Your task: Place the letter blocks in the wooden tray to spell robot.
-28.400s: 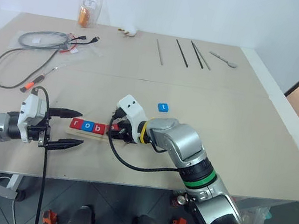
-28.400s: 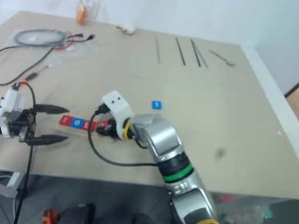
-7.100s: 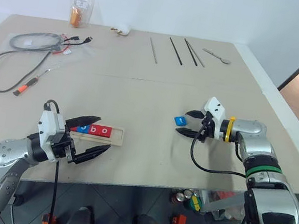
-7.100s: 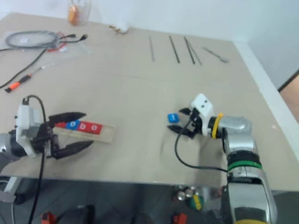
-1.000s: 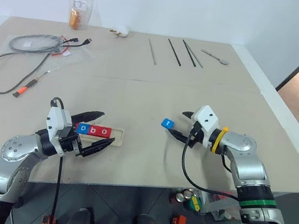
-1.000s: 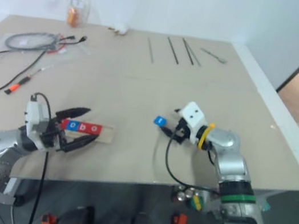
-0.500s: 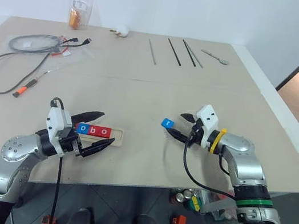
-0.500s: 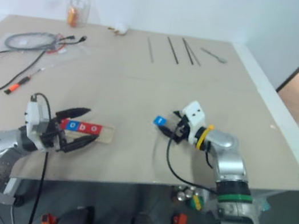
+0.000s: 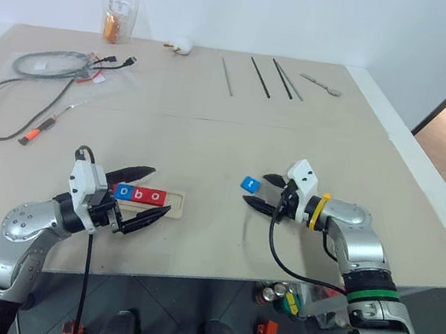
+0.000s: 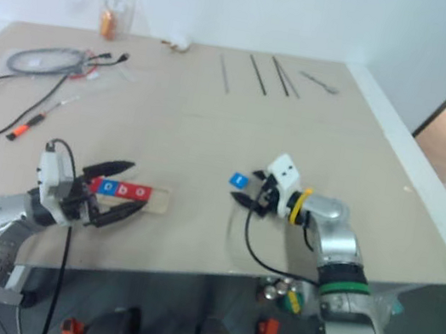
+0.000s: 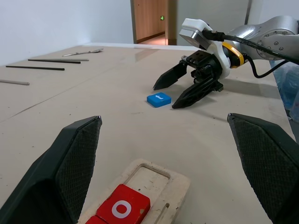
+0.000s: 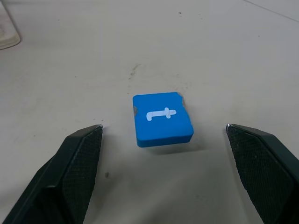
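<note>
Blue and flat on the bare tabletop (image 9: 349,137), the t block (image 12: 161,118) lies just ahead of the right gripper (image 9: 263,192), centred on the gap between its two black fingers (image 12: 79,154). They stand wide apart, one on each side, and neither touches the tile. Its white letter reads "t", seen sideways from the right wrist.

Nearer the table's front edge on the robot's left, the left gripper (image 9: 141,198) is also spread wide and holds nothing. Its fingers flank the left part of the wooden tray (image 9: 175,203), where a blue tile and two red ones show the letters "o", "b" and "o" (image 9: 149,195); a further red tile sits partly behind the upper finger. The tray's right end is bare wood, and the t block lies well apart from it, to the right.

Compared with one second ago, the right gripper has dropped slightly toward the table and rolled a little, so its fingers now bracket the tile more squarely. The left gripper has stayed put.

Farther back lie a coiled cable (image 9: 13,82), thin dark rods (image 9: 260,77), a spoon (image 9: 320,84) and a small bag (image 9: 116,11) whose label is too small to read.
</note>
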### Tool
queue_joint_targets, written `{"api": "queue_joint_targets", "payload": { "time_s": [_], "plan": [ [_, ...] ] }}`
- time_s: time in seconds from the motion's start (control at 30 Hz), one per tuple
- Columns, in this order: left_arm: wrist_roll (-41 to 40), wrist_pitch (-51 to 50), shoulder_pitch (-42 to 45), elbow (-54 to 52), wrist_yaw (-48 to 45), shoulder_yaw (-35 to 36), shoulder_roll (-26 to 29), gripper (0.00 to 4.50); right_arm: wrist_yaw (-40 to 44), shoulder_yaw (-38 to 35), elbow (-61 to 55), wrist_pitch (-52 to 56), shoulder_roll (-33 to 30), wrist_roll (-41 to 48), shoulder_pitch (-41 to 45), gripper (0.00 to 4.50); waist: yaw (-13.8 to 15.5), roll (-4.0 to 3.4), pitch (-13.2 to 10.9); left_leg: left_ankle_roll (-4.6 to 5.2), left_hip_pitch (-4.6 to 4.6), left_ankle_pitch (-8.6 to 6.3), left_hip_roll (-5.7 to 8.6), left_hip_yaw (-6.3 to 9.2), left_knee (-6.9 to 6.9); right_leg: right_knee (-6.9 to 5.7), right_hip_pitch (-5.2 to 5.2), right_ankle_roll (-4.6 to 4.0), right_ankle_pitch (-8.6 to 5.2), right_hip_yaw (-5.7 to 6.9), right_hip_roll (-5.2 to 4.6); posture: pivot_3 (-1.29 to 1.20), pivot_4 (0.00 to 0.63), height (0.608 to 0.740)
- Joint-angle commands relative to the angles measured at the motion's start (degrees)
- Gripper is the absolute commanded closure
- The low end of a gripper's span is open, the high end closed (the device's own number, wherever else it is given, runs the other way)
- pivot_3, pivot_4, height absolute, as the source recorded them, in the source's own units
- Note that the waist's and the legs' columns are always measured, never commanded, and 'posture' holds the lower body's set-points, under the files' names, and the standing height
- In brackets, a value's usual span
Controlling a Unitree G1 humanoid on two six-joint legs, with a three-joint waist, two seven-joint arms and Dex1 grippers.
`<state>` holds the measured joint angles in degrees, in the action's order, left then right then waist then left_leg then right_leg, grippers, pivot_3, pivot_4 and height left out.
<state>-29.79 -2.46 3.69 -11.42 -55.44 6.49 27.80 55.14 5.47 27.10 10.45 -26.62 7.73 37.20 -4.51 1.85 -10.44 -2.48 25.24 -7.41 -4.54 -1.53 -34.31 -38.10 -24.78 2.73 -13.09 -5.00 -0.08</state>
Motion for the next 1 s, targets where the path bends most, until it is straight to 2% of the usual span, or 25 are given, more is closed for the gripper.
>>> {"api": "queue_joint_targets", "payload": {
  "time_s": [0.03,0.33,0.63,0.83,1.0],
  "plan": [
    [-0.3,1.1,0.1,-1.0,0.3,1.0,0.2,0.0,1.0,-0.2,0.0,-1.0,0.6,0.5,2.2,0.38,0.0,0.0,0.0,0.0,0.0,0.0,0.0,0.0,0.0,0.0,0.0,0.0,0.0,0.0,0.01,0.0,0.15,0.74],
    [-1.4,1.1,-1.8,-1.9,-3.8,2.7,4.2,0.0,2.5,-0.5,1.8,-0.8,1.3,1.4,2.7,3.31,0.0,0.0,0.0,0.0,0.01,0.0,-0.01,0.0,0.02,-0.01,-0.05,0.0,0.0,-0.01,0.01,0.0,0.15,0.74],
    [-1.8,2.1,-3.6,0.4,-8.3,6.3,8.9,0.0,2.9,-0.3,0.8,-0.6,1.2,1.8,2.7,3.33,0.0,0.0,0.0,0.0,0.01,0.0,-0.01,-0.03,0.01,-0.01,-0.06,-0.02,0.0,-0.01,-0.01,0.0,0.15,0.74],
    [-2.0,3.2,-3.4,3.2,-11.3,7.8,11.0,0.0,9.8,2.2,-18.2,10.8,0.4,9.0,1.9,3.33,0.0,-0.02,0.0,0.0,0.15,0.0,-0.09,-0.03,0.06,-0.08,-0.27,-0.06,0.01,0.04,0.02,0.0,0.15,0.74],
    [-0.9,4.3,-2.4,5.9,-13.3,7.6,12.2,0.0,13.4,7.4,-24.0,14.0,1.0,9.2,4.2,3.33,0.0,-0.01,0.0,-0.04,0.15,-0.03,-0.12,-0.03,0.07,-0.07,-0.26,-0.12,-0.03,0.11,0.0,0.0,0.15,0.74]
  ]
}}
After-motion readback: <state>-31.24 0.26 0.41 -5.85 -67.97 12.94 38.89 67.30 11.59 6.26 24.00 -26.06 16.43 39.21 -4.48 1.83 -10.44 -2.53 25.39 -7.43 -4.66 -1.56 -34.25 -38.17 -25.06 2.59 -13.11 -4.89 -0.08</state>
